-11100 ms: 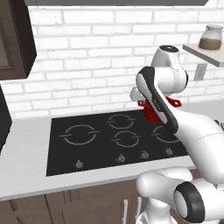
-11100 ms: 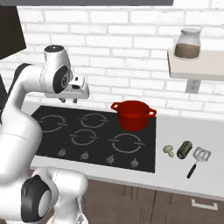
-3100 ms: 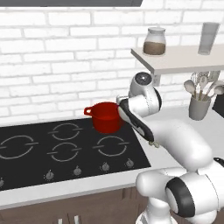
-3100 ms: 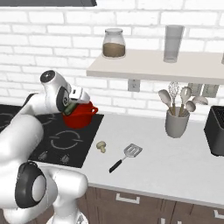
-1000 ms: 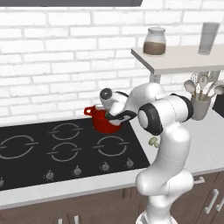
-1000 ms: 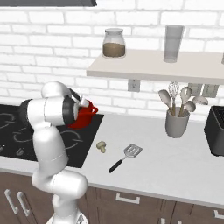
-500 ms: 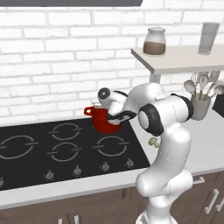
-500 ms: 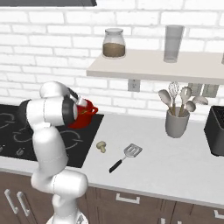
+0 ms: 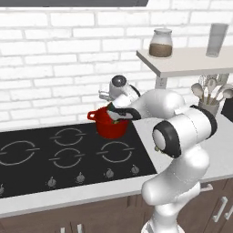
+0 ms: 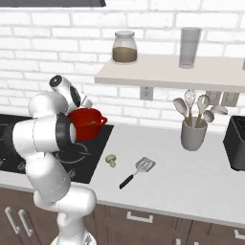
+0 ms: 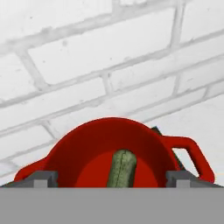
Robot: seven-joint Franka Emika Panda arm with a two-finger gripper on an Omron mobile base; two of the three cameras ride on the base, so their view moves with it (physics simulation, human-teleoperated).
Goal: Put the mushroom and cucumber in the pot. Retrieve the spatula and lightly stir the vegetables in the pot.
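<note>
The bright-red pot (image 9: 109, 128) (image 10: 92, 125) stands at the back right corner of the black cooktop (image 9: 68, 157). In the hand view the green cucumber (image 11: 122, 168) lies inside the pot (image 11: 83, 151), loose on its bottom. My gripper (image 11: 111, 180) (image 9: 115, 117) hangs just over the pot's rim, open, with its fingertips (image 11: 43, 179) wide on either side of the cucumber and not touching it. The mushroom (image 10: 111, 161) sits on the counter right of the cooktop. Beside it lies the spatula (image 10: 137, 172), black handle toward the front.
A grey utensil cup (image 10: 193, 135) (image 9: 210, 107) with spoons and a whisk stands at the back right. A wall shelf (image 10: 167, 72) above carries a jar (image 10: 124, 48) and a glass (image 10: 190, 47). A dark appliance (image 10: 236, 143) sits at the far right.
The jaws have spread wider and the cucumber has been let go into the pot. The arm has moved noticeably.
</note>
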